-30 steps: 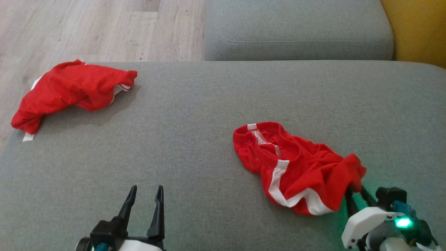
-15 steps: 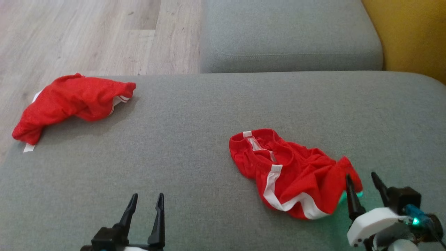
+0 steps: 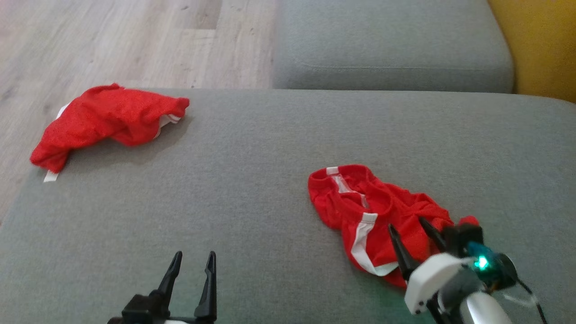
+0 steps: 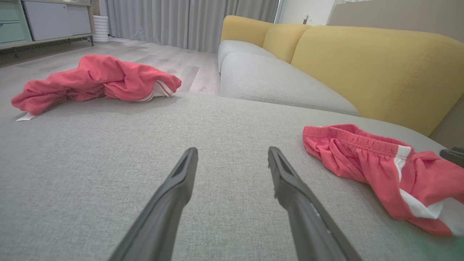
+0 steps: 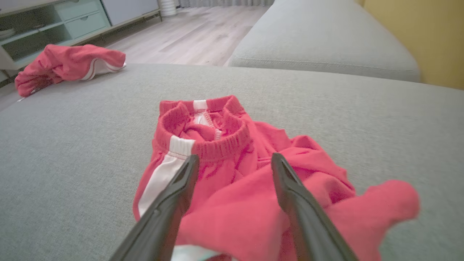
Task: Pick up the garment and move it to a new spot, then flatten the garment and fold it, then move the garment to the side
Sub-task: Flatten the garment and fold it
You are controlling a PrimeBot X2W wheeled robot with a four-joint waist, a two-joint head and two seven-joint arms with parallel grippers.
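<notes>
The garment [image 3: 360, 202], red shorts with white side stripes and an elastic waistband, lies crumpled on the grey cushion [image 3: 270, 157], right of centre. My right gripper [image 3: 406, 224] hovers open over the garment's near right part, with nothing between its fingers; in the right wrist view the gripper [image 5: 235, 156] frames the waistband of the garment [image 5: 217, 145]. Low at the left, my left gripper [image 3: 195, 254] stands open above bare cushion. The left wrist view shows its gripper [image 4: 232, 150] empty and the garment [image 4: 362, 156] off to its right.
A second red garment [image 3: 108, 119] lies bunched at the cushion's far left corner, partly over the edge. Another grey seat cushion [image 3: 387, 45] and a yellow backrest [image 3: 540, 45] lie beyond. Wooden floor [image 3: 112, 40] runs at the far left.
My right gripper has opened and let go of the garment's right edge, then moved left over the heap. The garment has settled onto the cushion. The head camera has shifted slightly.
</notes>
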